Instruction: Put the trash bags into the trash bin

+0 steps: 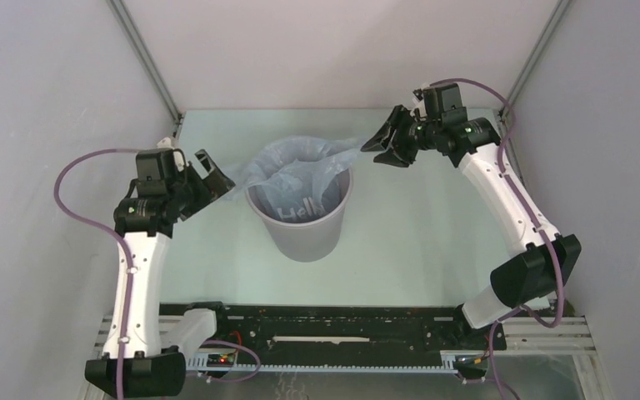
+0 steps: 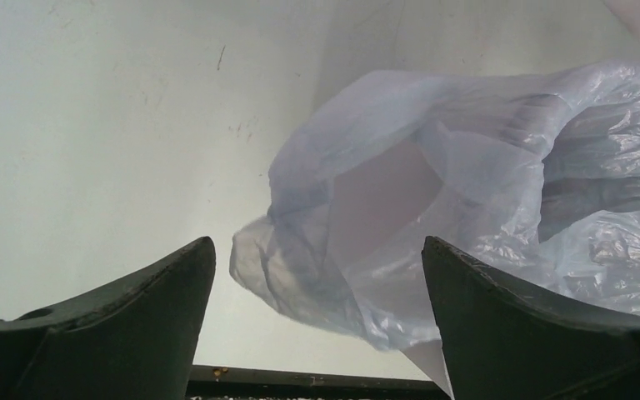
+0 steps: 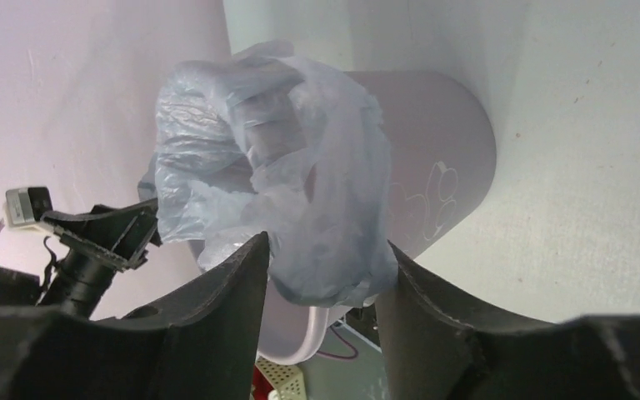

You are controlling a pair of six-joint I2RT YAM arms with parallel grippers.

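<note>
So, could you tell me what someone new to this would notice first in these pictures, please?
The pale-blue trash bag stands out first, billowing out of the grey trash bin in the middle of the table and spilling over its rim. Next are the two open grippers flanking it: the left gripper at the bag's left edge, the right gripper by its right corner.

The pale table (image 1: 417, 250) carries the round grey trash bin (image 1: 304, 233), which stands upright near its middle. A black rail (image 1: 333, 321) runs along the table's near edge, left to right.
</note>
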